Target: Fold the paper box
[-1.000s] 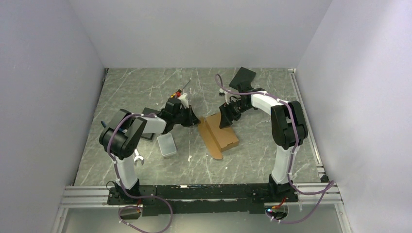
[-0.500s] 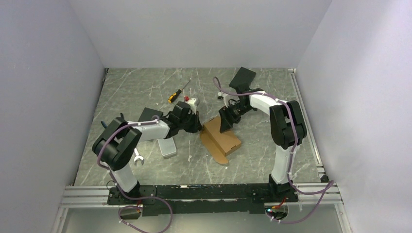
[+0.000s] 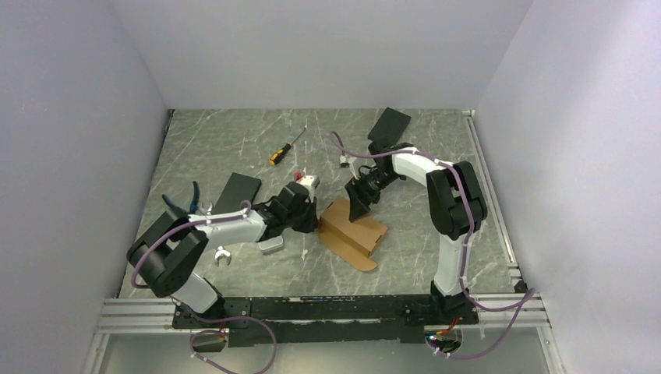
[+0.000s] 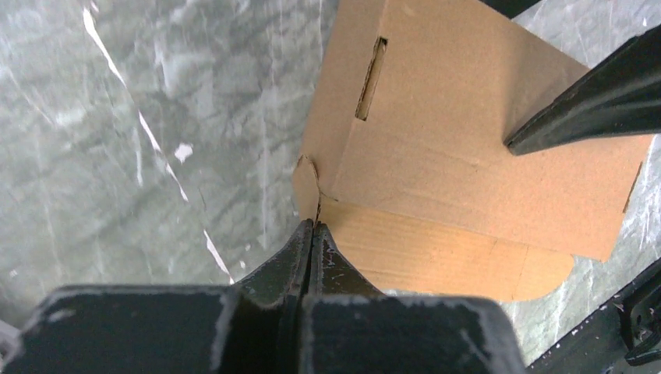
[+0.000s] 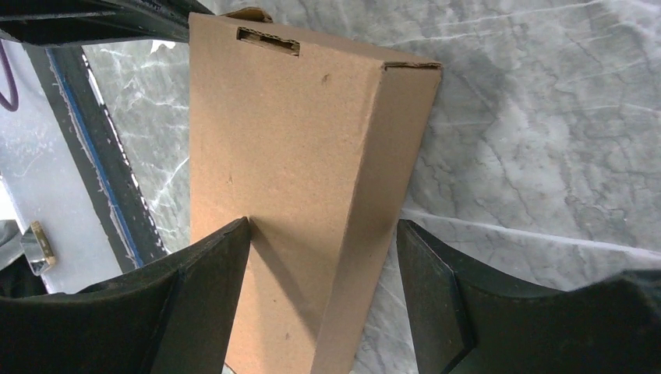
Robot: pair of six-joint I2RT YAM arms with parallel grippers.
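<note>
A grey marbled counter [image 3: 234, 148] is enclosed on three sides by pale walls [image 3: 327, 47]. The paper box [image 3: 355, 231] lies near the centre of the counter, between the two arms. It is partly formed: a raised rectangular section carries a narrow slot [image 4: 369, 78] near one edge, and a flat flap [image 4: 460, 261] with a rounded corner lies on the counter on the near side.

The left tool [image 4: 312, 227] has its fingers pressed together. The tips meet a small tab [image 4: 305, 185] at the left corner of the box; whether the tab is pinched between them cannot be told.

The right tool [image 5: 323, 226] has its fingers set well apart and straddles the raised section from the far side. One finger rests on the top panel. The other stands beside the side wall, clear of it.

A screwdriver [image 3: 284, 148] with a yellow and black handle lies farther back on the counter. A black slab [image 3: 236, 192] lies behind the left arm. A grey tin [image 3: 270, 245] shows partly from under that arm.
</note>
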